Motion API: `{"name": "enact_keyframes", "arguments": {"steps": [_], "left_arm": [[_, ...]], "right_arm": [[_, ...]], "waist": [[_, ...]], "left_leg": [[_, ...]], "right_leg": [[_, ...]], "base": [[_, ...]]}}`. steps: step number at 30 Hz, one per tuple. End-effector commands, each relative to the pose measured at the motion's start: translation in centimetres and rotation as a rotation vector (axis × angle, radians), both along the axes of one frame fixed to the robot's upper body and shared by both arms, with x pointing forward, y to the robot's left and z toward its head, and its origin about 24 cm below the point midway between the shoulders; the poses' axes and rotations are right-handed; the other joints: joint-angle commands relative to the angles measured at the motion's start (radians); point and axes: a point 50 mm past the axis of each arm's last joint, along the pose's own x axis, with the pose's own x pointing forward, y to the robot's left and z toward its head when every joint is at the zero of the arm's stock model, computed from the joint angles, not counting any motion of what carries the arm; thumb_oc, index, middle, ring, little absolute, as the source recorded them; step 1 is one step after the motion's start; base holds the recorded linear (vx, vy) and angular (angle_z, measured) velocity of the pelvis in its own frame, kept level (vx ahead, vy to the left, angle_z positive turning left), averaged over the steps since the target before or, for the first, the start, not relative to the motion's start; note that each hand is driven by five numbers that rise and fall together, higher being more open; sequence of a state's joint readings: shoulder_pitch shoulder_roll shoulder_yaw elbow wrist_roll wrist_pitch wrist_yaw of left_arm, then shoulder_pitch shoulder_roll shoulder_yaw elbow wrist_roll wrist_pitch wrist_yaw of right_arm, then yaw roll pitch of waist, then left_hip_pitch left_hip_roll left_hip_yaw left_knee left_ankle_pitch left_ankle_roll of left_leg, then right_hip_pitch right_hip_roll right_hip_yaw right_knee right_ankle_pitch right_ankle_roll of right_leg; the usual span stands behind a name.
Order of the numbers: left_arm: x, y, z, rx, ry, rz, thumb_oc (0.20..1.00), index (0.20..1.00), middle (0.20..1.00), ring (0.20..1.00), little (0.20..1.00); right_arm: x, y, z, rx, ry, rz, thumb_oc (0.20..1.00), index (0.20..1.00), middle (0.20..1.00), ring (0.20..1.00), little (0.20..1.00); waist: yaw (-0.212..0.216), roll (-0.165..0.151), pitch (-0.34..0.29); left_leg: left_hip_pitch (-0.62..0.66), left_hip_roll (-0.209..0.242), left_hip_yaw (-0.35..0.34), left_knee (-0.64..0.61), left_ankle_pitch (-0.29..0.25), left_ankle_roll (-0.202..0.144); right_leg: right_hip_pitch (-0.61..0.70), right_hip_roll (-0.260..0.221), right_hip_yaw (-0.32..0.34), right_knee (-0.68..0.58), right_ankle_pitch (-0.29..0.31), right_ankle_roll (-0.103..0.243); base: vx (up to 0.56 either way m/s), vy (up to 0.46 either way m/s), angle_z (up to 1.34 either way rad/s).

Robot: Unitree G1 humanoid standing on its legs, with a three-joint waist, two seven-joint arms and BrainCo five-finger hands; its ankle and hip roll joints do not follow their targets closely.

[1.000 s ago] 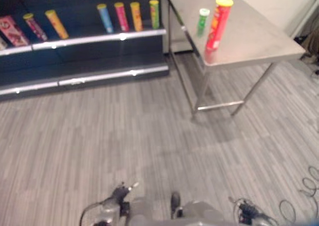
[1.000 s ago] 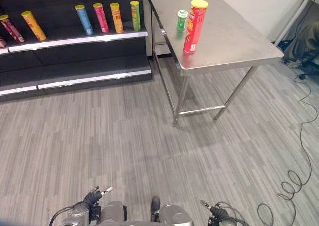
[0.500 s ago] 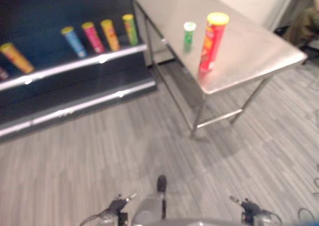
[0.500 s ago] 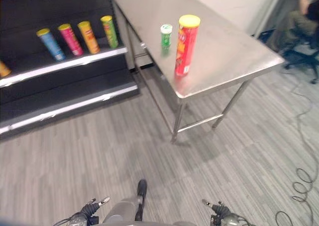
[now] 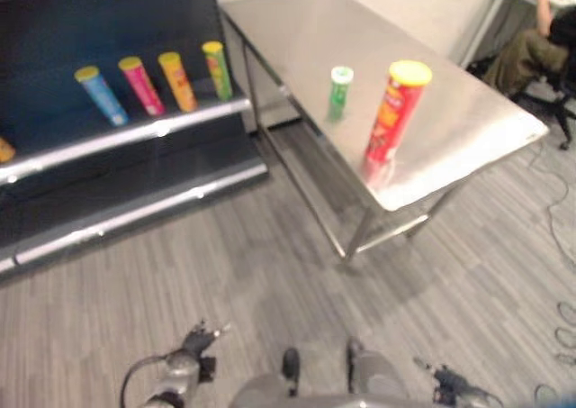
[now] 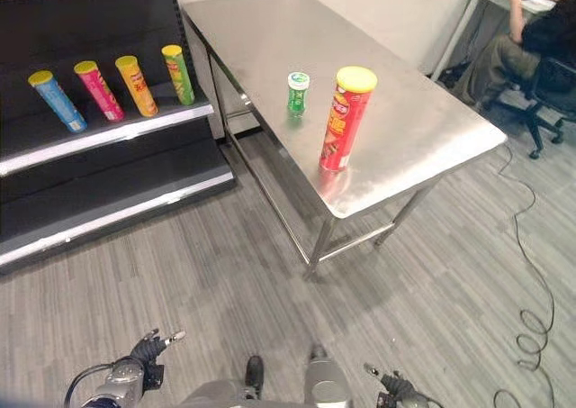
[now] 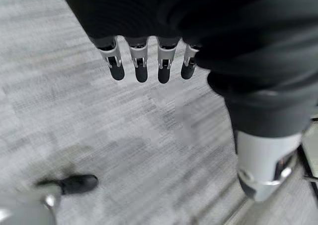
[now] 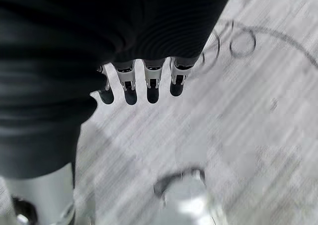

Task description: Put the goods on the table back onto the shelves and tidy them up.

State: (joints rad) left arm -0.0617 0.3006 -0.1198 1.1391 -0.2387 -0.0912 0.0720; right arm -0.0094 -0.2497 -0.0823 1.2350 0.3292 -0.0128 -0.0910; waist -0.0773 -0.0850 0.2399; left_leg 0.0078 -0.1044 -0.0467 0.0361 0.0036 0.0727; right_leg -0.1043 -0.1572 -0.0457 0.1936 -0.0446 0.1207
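A tall red can with a yellow lid [image 6: 345,120] stands upright near the front edge of the steel table [image 6: 423,111]. A short green can with a white lid [image 6: 297,94] stands just behind it to the left. Both my hands hang low over the floor, far from the table. The left hand [image 7: 140,61] has straight fingers and holds nothing. The right hand [image 8: 151,81] is likewise open and empty. On the dark shelf [image 6: 108,133] to the left, blue [image 6: 56,101], pink [image 6: 99,90], orange [image 6: 136,85] and green [image 6: 177,74] cans lean in a row.
A lower shelf board [image 6: 117,212] runs beneath the row of cans. The table's legs and crossbar [image 6: 355,241] stand on grey plank flooring between me and the table top. A person sits on a chair [image 6: 531,43] past the table's far right corner.
The camera has swung, so the table sits more central and the shelf has slid left in the picture. The cans on the table and shelf stand as before.
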Motion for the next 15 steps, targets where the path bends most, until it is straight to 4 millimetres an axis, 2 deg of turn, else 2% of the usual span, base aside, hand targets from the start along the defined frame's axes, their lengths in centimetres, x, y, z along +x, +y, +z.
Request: {"name": "enact_keyframes", "arguments": {"steps": [1,2,4,5,6,7,8,9,13,14,15], "left_arm": [[1.1,0.7,1.0,0.024,-0.090,-0.002,1.000,1.000,1.000,1.000,1.000],[1.0,0.7,1.0,0.023,-0.090,-0.002,1.000,1.000,1.000,1.000,1.000],[0.0,0.6,0.6,0.017,-0.069,0.015,1.000,1.000,1.000,1.000,1.000],[-0.9,0.2,0.1,0.005,-0.045,0.023,1.000,1.000,1.000,1.000,1.000],[-0.9,0.2,0.1,0.005,-0.045,0.023,1.000,1.000,1.000,1.000,1.000],[-1.3,-0.2,-0.2,0.001,-0.030,0.027,1.000,1.000,1.000,1.000,1.000],[-1.3,-0.2,-0.2,0.001,-0.030,0.027,1.000,1.000,1.000,1.000,1.000],[-1.3,-0.7,-0.3,-0.009,-0.031,0.020,1.000,1.000,1.000,1.000,1.000],[-1.3,-0.8,-0.2,-0.002,-0.033,-0.023,1.000,1.000,1.000,1.000,1.000],[-1.2,-0.8,-0.2,-0.002,-0.034,-0.023,1.000,1.000,1.000,1.000,1.000],[-1.0,-0.6,0.0,0.003,-0.043,-0.040,1.000,1.000,1.000,1.000,1.000]], "right_arm": [[-0.1,-5.4,2.3,-0.157,-0.094,-0.176,1.000,1.000,1.000,1.000,1.000],[-0.1,-5.5,2.3,-0.157,-0.093,-0.177,1.000,1.000,1.000,1.000,1.000],[1.3,-7.5,4.4,-0.239,-0.241,-0.226,1.000,1.000,1.000,1.000,1.000],[3.6,-9.8,7.9,-0.376,-0.402,-0.199,1.000,1.000,1.000,1.000,1.000],[3.6,-9.8,7.9,-0.376,-0.401,-0.200,1.000,1.000,1.000,1.000,1.000],[6.6,-11.3,12.3,-0.510,-0.569,-0.124,1.000,1.000,1.000,1.000,1.000],[6.6,-11.3,12.3,-0.511,-0.569,-0.125,1.000,1.000,1.000,1.000,1.000],[9.9,-12.1,17.9,-0.656,-0.781,-0.039,1.000,1.000,1.000,1.000,1.000],[14.0,-11.6,28.1,-0.900,-1.080,0.179,1.000,1.000,1.000,1.000,1.000],[14.0,-11.6,28.2,-0.900,-1.081,0.179,1.000,1.000,1.000,1.000,1.000],[15.2,-11.3,30.5,-0.935,-1.142,0.236,1.000,1.000,1.000,1.000,1.000]], "waist": [[-0.033,0.026,-0.003],[-0.032,0.027,-0.003],[-0.046,0.028,-0.017],[-0.052,0.033,-0.026],[-0.053,0.032,-0.029],[-0.056,0.035,-0.035],[-0.056,0.035,-0.035],[-0.054,0.038,-0.036],[-0.039,0.042,-0.040],[-0.040,0.041,-0.041],[-0.031,0.041,-0.047]], "left_leg": [[-0.018,0.104,0.035,0.169,-0.197,-0.114],[-0.017,0.105,0.034,0.169,-0.197,-0.115],[-0.002,0.120,0.041,0.157,-0.200,-0.122],[0.015,0.130,0.045,0.151,-0.209,-0.127],[0.012,0.128,0.045,0.147,-0.204,-0.127],[0.018,0.133,0.049,0.141,-0.207,-0.133],[0.018,0.133,0.049,0.141,-0.207,-0.133],[0.024,0.139,0.052,0.135,-0.210,-0.138],[0.041,0.155,0.058,0.129,-0.217,-0.146],[0.038,0.153,0.058,0.127,-0.212,-0.146],[0.044,0.158,0.057,0.118,-0.209,-0.150]], "right_leg": [[0.076,0.017,-0.046,-0.077,-0.053,0.037],[0.078,0.018,-0.047,-0.079,-0.053,0.037],[0.096,0.020,-0.052,-0.091,-0.057,0.036],[0.111,0.022,-0.052,-0.091,-0.065,0.036],[0.108,0.020,-0.052,-0.093,-0.062,0.036],[0.111,0.021,-0.049,-0.094,-0.068,0.035],[0.111,0.021,-0.049,-0.094,-0.068,0.035],[0.113,0.022,-0.048,-0.097,-0.073,0.034],[0.131,0.026,-0.048,-0.097,-0.087,0.030],[0.128,0.024,-0.048,-0.099,-0.083,0.030],[0.134,0.024,-0.050,-0.103,-0.086,0.028]], "base": [[0.11,-0.037,-0.13],[0.11,-0.032,-0.03],[0.12,-0.024,-0.04],[0.10,-0.015,-0.10],[0.10,-0.007,-0.13],[0.03,0.000,-0.11],[0.04,-0.008,-0.13],[0.02,-0.016,-0.08],[0.02,-0.013,-0.02],[0.03,-0.035,0.02],[0.02,-0.031,0.01]]}}
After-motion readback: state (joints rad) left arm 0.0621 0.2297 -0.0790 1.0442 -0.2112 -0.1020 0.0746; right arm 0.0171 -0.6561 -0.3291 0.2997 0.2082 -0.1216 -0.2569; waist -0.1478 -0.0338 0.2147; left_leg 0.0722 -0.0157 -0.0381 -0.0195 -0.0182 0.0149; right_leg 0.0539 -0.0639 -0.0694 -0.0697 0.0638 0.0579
